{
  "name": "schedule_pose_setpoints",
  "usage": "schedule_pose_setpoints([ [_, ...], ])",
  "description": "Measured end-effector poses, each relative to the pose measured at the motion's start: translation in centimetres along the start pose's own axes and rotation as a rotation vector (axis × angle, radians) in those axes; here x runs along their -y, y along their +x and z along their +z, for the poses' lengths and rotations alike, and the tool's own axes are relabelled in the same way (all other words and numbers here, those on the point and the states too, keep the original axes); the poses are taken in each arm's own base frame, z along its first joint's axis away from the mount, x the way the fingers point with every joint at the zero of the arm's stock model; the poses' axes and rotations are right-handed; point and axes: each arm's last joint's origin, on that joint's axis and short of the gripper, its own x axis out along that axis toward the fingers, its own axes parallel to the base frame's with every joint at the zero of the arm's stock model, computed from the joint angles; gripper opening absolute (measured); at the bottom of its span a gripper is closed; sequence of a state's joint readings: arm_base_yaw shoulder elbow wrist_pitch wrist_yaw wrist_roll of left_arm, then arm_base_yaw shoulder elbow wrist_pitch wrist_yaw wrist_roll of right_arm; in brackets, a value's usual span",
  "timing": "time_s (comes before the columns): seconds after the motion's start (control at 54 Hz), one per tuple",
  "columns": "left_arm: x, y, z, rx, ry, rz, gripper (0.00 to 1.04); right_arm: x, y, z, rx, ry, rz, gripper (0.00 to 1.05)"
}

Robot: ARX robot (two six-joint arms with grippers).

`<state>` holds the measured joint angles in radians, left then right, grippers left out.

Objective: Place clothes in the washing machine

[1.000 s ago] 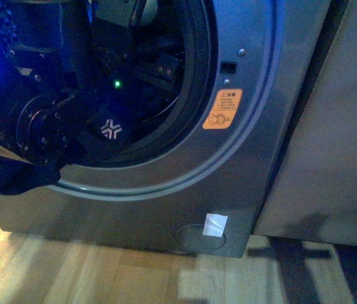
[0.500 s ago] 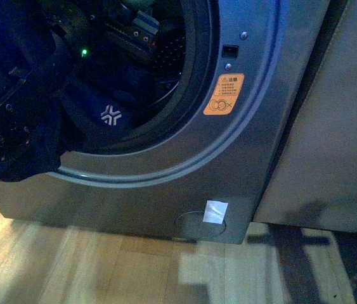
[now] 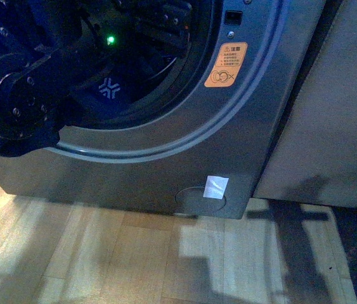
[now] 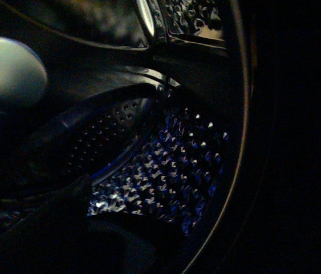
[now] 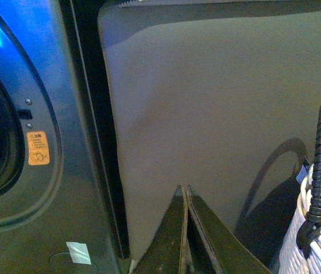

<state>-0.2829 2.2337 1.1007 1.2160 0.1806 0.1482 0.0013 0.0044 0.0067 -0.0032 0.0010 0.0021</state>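
— Since a moment ago we see the clothes (image 3: 110, 88) slipped deeper into the washing machine (image 3: 241, 139), logo up.
— Right pincer (image 5: 184, 228) pressed together, empty (left pincer: we cannot tell).

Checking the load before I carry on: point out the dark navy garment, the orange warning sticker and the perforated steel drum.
Dark navy garment (image 3: 110, 88): front view, on its white logo.
Orange warning sticker (image 3: 226, 64): front view, sticker's middle.
Perforated steel drum (image 4: 166, 171): left wrist view, dimpled inner wall.
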Motion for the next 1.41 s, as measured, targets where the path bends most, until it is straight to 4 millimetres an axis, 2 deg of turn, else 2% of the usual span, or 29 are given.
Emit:
schedule_pose_setpoints([
  [0.093, -0.6, 0.8, 0.3, -0.013, -0.172, 0.038, 0.98, 0.0, 0.0, 0.0, 0.000, 0.000, 0.000, 0.02],
  [0.278, -1.9, 1.7, 0.3, -0.028, -0.367, 0.115, 0.98, 0.0, 0.0, 0.0, 0.000, 0.000, 0.000, 0.02],
  [0.37, -3.2, 1.9, 0.1, -0.038, -0.475, 0.185, 0.98, 0.0, 0.0, 0.0, 0.000, 0.000, 0.000, 0.02],
  [0.556, -6.4, 1.6, -1.5, -0.062, -0.716, 0.328, 0.98, 0.0, 0.0, 0.0, 0.000, 0.000, 0.000, 0.02],
  [0.685, -6.9, 1.3, -2.8, -0.098, -0.761, 0.375, 0.98, 0.0, 0.0, 0.0, 0.000, 0.000, 0.000, 0.02],
  [0.796, -6.5, 1.4, -3.2, -0.109, -0.757, 0.375, 0.79, 0.0, 0.0, 0.0, 0.000, 0.000, 0.000, 0.02],
  [1.019, -4.9, 1.9, -2.5, -0.091, -0.671, 0.327, 0.43, 0.0, 0.0, 0.0, 0.000, 0.000, 0.000, 0.02],
  [1.056, -4.6, 1.9, -2.1, -0.086, -0.672, 0.313, 0.34, 0.0, 0.0, 0.0, 0.000, 0.000, 0.000, 0.02],
  [1.185, -4.1, 1.4, -0.6, -0.045, -0.715, 0.255, 0.14, 0.0, 0.0, 0.0, 0.000, 0.000, 0.000, 0.02],
  [1.241, -3.8, 0.7, 0.8, 0.014, -0.766, 0.172, 0.03, 0.0, 0.0, 0.0, 0.000, 0.000, 0.000, 0.02],
  [1.296, -3.4, -0.6, 2.2, 0.084, -0.801, 0.067, 0.04, 0.0, 0.0, 0.0, 0.000, 0.000, 0.000, 0.02],
  [1.407, -2.6, -2.4, 3.3, 0.111, -0.808, -0.047, 0.04, 0.0, 0.0, 0.0, 0.000, 0.000, 0.000, 0.02],
])
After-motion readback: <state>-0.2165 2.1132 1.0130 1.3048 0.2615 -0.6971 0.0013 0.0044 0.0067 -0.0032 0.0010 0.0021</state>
